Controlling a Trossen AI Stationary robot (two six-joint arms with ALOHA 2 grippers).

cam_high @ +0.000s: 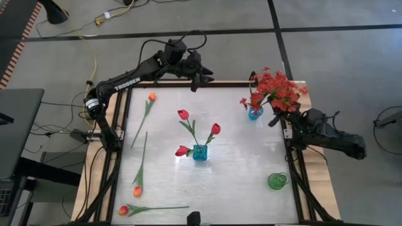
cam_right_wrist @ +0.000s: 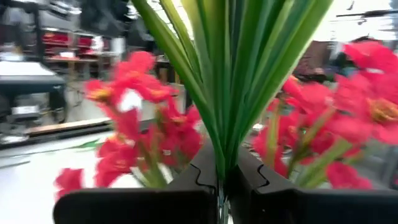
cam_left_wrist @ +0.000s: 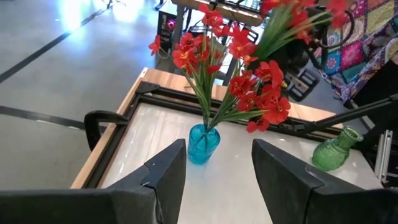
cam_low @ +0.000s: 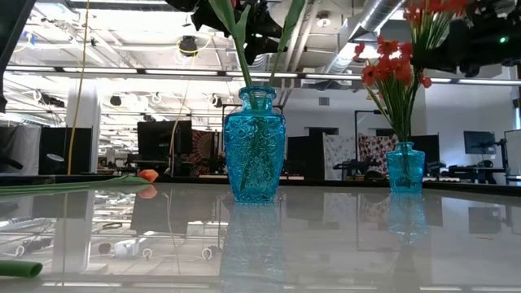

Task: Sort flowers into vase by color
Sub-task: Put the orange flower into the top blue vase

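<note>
Right hand (cam_right_wrist: 221, 180) clamping red spray (cam_high: 282, 88) by stem bunch, hovering beside small blue vase (cam_high: 255, 113) at counter (cam_high: 239, 169) far right corner. Lowering stems straight into neck, avoiding sprays already inside. Left hand (cam_left_wrist: 217, 168) waiting, fingers apart.

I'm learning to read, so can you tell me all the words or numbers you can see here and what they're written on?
"TROSSEN": white letters on the left arm, seen from above.
No other words or numbers can be read. The blue vase, the small blue vase and the green vase carry no lettering, and nothing in the room behind is readable.
</note>
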